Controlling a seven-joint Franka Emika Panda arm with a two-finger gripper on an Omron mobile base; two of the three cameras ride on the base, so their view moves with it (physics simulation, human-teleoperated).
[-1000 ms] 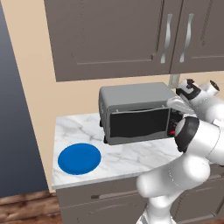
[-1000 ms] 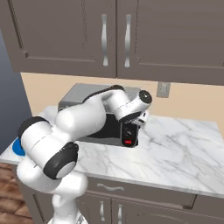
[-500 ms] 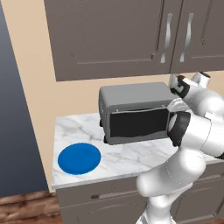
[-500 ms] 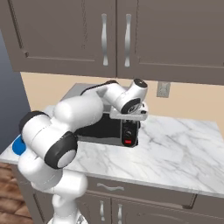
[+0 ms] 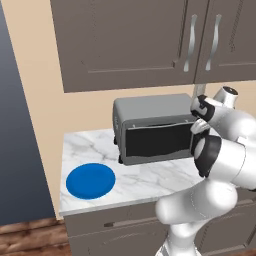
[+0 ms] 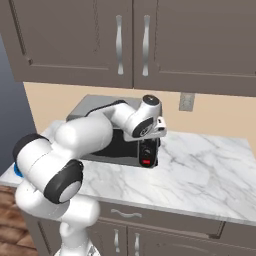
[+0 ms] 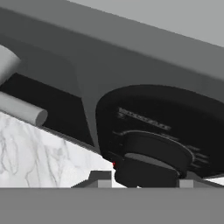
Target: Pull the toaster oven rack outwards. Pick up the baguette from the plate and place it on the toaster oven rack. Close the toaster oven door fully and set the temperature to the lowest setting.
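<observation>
- Toaster oven (image 5: 150, 127) sits on the marble tabletop (image 5: 150, 175) with its door (image 5: 157, 141) shut flat against the front, so we judge the door step done.
- Our gripper (image 6: 159, 131) is up at the oven's dark control panel (image 6: 148, 151). In the hand view a black knob (image 7: 153, 151) lies between the jaws' two fingertips, close enough that it may be touching, though we cannot be sure.
- Whether the jaws stand wide, narrow or pinched on that knob we cannot tell; the fingertips barely show at the bottom of the hand view.
- Change over the last second: in both base views the wrist has rolled and risen a little against the panel, while the oven, door and plate (image 5: 90, 180) have stayed put. We read that as the hand working a knob, which fits the last step, setting the temperature to its lowest.
- The blue plate lies bare, well off to the side of the jaws near the tabletop's far end, with no baguette on it. We take the bread to be behind the dark glass on the rack, but the frames do not let us see either.
- Only 1 step looks left: finishing the dial turn. A red button (image 6: 146, 161) sits below the jaws on the same panel and should be left alone.
</observation>
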